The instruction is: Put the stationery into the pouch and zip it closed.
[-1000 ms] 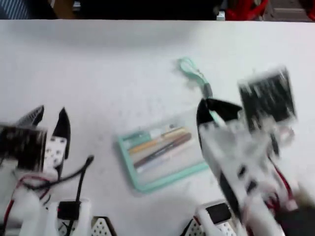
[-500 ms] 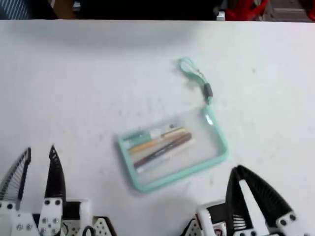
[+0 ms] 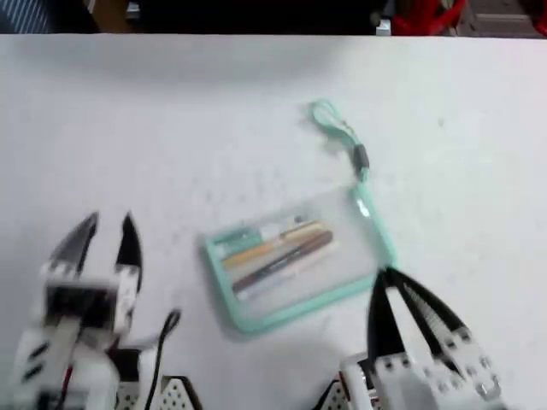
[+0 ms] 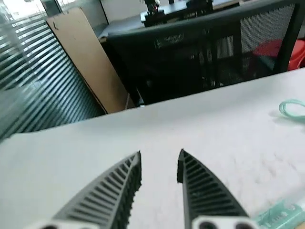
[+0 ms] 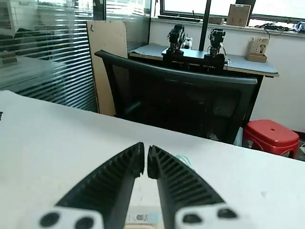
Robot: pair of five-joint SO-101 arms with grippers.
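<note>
A clear pouch [image 3: 291, 266] with mint-green edging lies flat mid-table, with several pens [image 3: 278, 248] inside it. Its green wrist strap [image 3: 338, 126] trails off toward the far side. My left gripper [image 3: 109, 224] is open and holds nothing, a hand's width to the left of the pouch. In the left wrist view the gripper [image 4: 159, 162] shows a clear gap, with the pouch corner [image 4: 281, 213] and strap [image 4: 293, 108] beyond. My right gripper [image 3: 385, 275] is shut and holds nothing, its tip just off the pouch's near right corner. In the right wrist view its fingers [image 5: 164, 179] meet.
The white table [image 3: 171, 128] stretches wide behind and to both sides of the pouch. The arm bases [image 3: 367, 380] stand at the near edge. A black mesh chair [image 5: 190, 102] and a red stool [image 5: 271, 136] stand beyond the table's far edge.
The right arm pulled back from over the pouch's right end, then came forward toward its near corner. The left arm drew back to the near edge, then advanced again, still open.
</note>
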